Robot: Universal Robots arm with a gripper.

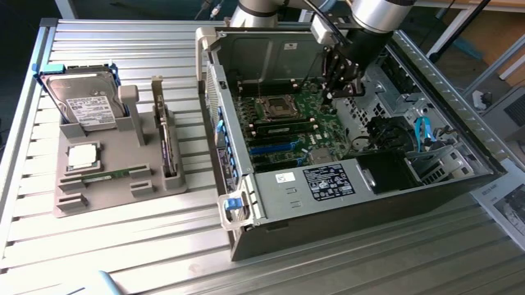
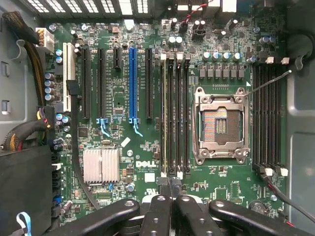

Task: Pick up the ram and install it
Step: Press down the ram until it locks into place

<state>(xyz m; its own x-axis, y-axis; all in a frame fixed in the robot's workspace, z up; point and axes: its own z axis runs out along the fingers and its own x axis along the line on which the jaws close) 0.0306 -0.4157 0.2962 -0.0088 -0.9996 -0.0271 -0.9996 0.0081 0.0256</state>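
On the slatted bench (image 1: 147, 246) the ram (image 1: 109, 176) lay flat in a grey holder (image 1: 115, 157), long axis running across the exterior view, well apart to that view's left of the pincer (image 1: 345, 92), which was pressed together and empty over the motherboard (image 2: 216, 174) inside the open case (image 1: 262, 52).

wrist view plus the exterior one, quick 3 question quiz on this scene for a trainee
1. True or false: the processor socket on the motherboard holds a chip.
2. Where is the hand? A) over the gray parts holder B) inside the open computer case, above the motherboard C) over the bare table
3. Fill in: the hand is ____ (open or shut).
Key: 1 false; 2 B; 3 shut
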